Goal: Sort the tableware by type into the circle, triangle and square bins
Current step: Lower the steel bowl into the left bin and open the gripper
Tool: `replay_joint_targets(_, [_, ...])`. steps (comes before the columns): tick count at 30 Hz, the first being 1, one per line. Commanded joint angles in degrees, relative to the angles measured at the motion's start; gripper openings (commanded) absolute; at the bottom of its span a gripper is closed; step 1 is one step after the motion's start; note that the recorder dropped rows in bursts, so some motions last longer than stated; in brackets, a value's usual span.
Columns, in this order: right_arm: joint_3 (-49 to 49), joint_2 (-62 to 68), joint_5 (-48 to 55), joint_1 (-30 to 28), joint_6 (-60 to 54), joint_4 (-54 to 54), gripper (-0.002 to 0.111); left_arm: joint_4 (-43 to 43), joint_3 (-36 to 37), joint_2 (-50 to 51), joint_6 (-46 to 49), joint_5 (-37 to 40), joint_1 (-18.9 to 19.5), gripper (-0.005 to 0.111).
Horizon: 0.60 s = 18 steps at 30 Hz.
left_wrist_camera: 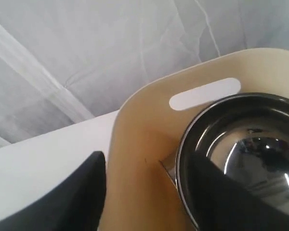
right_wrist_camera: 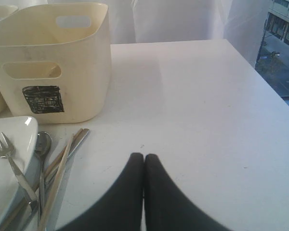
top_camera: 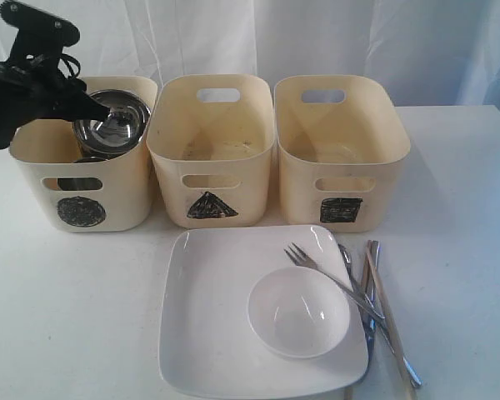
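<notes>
We note left gripper (left_wrist_camera: 147,161) jaws spread wide over the cream circle-marked plastic bin (top_camera: 125,196), round steel bowl (top_camera: 112,125) lying inside, rightly sorted by our judgement; right gripper (right_wrist_camera: 144,163) jaws pressed together.

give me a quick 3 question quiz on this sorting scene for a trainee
1. Which bin holds the steel bowl? A circle, B triangle, C square
2. True or false: the right gripper is shut.
3. Fill in: the white bowl sits on the ___.

Key
1. A, the circle bin
2. True
3. plate
</notes>
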Motion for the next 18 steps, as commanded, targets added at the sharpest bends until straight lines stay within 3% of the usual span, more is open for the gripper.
replay_joint_targets(1, [0.3,-0.3,-0.5,0.0,-0.4,0.0,0.0,-4.8,-0.3,-3.8,-0.1,0.0,0.2,0.056])
replay_joint_targets(5, [0.3,-0.3,-0.5,0.0,-0.4,0.0,0.0,-6.3,-0.3,-7.9,-0.1,8.0,0.2,0.056])
replay_joint_targets(14, [0.3,-0.3,-0.5,0.0,-0.4,0.0,0.0,-6.8,-0.3,-14.1,-0.1,54.2,0.2,0.056])
replay_joint_targets(18, [0.3,-0.3,-0.5,0.0,-0.4,0.0,0.0,-6.0,-0.3,-14.1,-1.5,67.3,0.2,0.056])
